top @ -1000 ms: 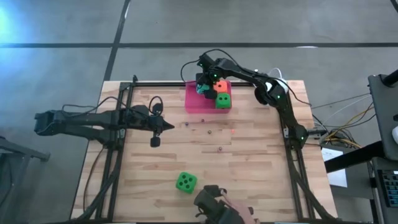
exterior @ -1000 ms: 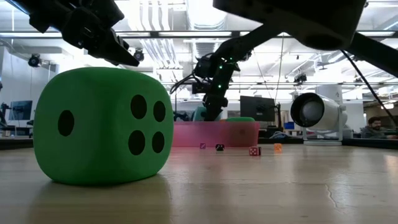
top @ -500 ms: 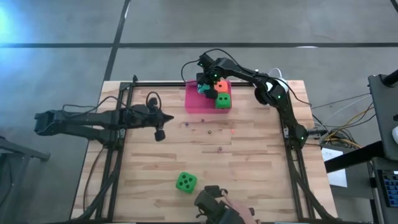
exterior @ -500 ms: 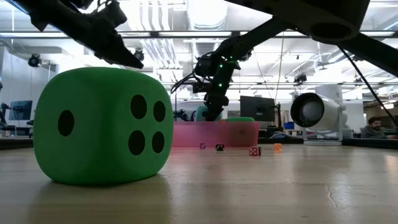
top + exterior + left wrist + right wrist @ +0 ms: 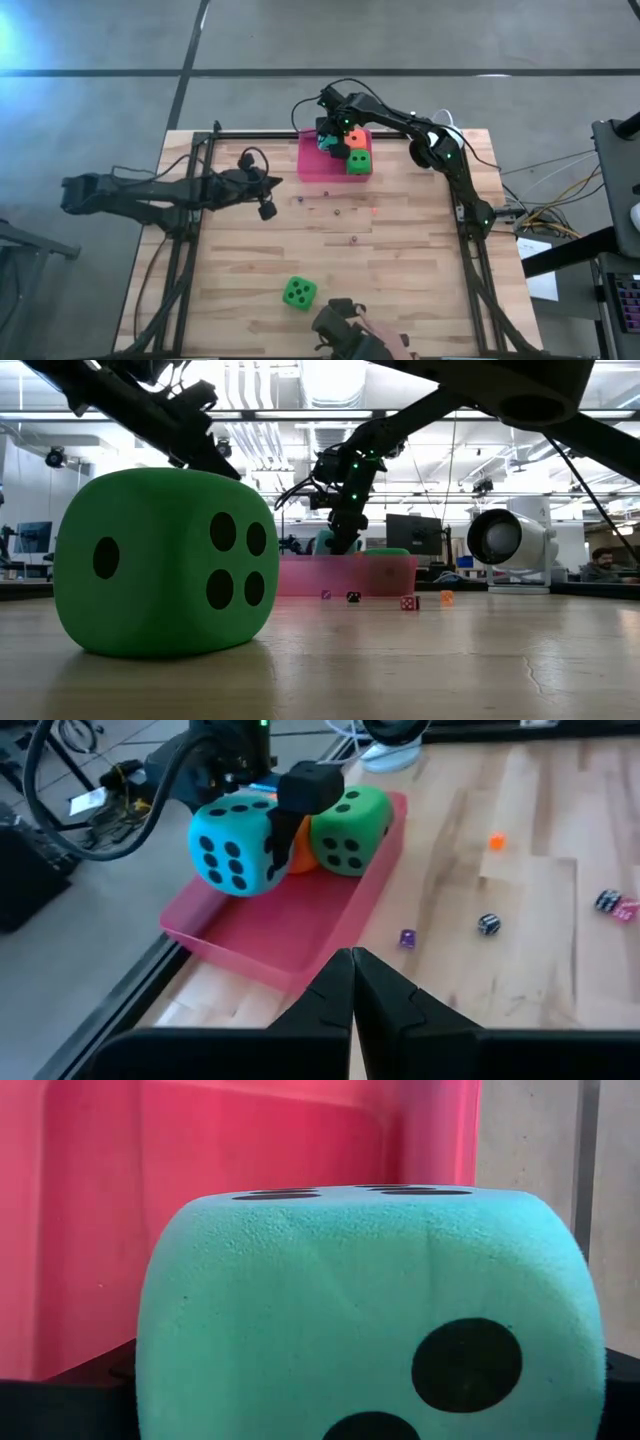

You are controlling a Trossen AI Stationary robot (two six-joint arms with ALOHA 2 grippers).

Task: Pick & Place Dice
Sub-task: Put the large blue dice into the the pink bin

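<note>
We see the wooden table [image 5: 400, 260] first, with a shallow pink tray [image 5: 312, 165] near its far edge. The right arm reaches over that tray, and the right gripper [image 5: 328, 137] has its fingers [image 5: 308, 788] spread wide around the teal die [image 5: 232, 845], which sits squarely between them, held above the tray floor. In the right wrist view the teal die [image 5: 370, 1320] fills nearly everything, with the pink tray wall [image 5: 250, 1140] behind it. Just beside it, inside the tray, the orange die [image 5: 356, 141] lies next to a green die [image 5: 359, 161]; in the left wrist view the orange one is mostly hidden behind the teal die and the dark finger.

The left gripper [image 5: 266, 209] hangs over the table left of centre, well apart from every die, its fingers [image 5: 335, 990] pressed together and holding nothing.

The second green die [image 5: 299, 292] rests alone on the table near the front edge, and looms large in the low view [image 5: 165, 560].

Smallest of all, a few tiny dice [image 5: 488, 923] lie scattered on the table between the tray and the centre.
</note>
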